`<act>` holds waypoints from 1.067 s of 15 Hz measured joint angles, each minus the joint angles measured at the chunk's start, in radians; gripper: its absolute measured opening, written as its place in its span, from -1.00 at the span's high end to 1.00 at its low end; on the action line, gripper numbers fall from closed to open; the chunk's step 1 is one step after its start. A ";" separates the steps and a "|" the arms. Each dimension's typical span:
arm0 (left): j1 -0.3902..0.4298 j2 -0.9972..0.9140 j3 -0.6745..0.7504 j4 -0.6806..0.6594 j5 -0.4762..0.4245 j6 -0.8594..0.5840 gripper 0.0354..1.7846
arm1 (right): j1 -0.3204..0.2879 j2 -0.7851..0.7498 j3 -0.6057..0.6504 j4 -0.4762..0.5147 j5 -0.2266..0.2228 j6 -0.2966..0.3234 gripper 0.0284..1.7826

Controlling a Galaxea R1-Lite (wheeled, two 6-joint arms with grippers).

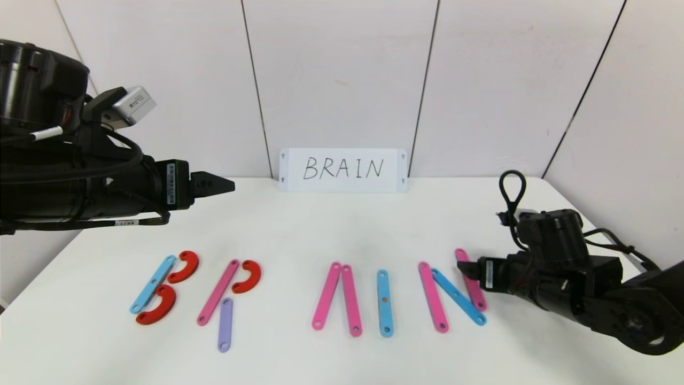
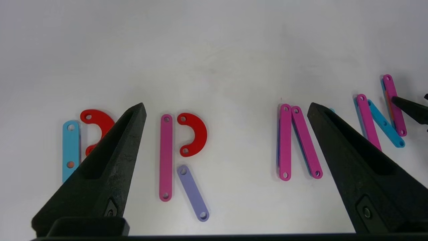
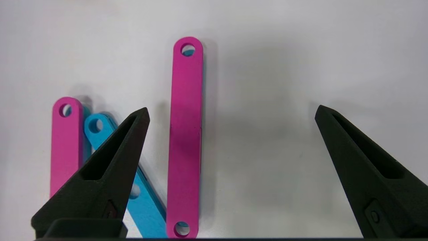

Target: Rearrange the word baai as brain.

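Observation:
The flat holed pieces lie in a row on the white table. From the left: a light-blue strip with two red half-rings, a pink strip with a red half-ring and the purple strip, two pink strips leaning together, a light-blue strip, then pink, light-blue and pink. My right gripper is open and empty, low over that last pink strip, which lies between its fingers. My left gripper is open and empty, raised at the back left.
A white card with handwritten BRAIN leans against the back wall. The wall panels close off the table's back and right side. The row of pieces lies close to the table's front edge.

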 joint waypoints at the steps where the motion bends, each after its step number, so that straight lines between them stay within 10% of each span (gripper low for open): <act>1: -0.001 0.000 0.000 0.000 0.000 0.000 -0.89 | 0.000 -0.019 -0.010 0.000 0.000 -0.001 -0.94; 9: -0.001 -0.096 -0.046 0.062 0.043 -0.011 -0.89 | -0.056 -0.405 -0.277 0.333 -0.187 -0.183 -0.94; 16: -0.062 -0.288 -0.315 0.380 0.273 0.024 -0.89 | -0.217 -0.844 -0.538 0.820 -0.239 -0.367 -0.94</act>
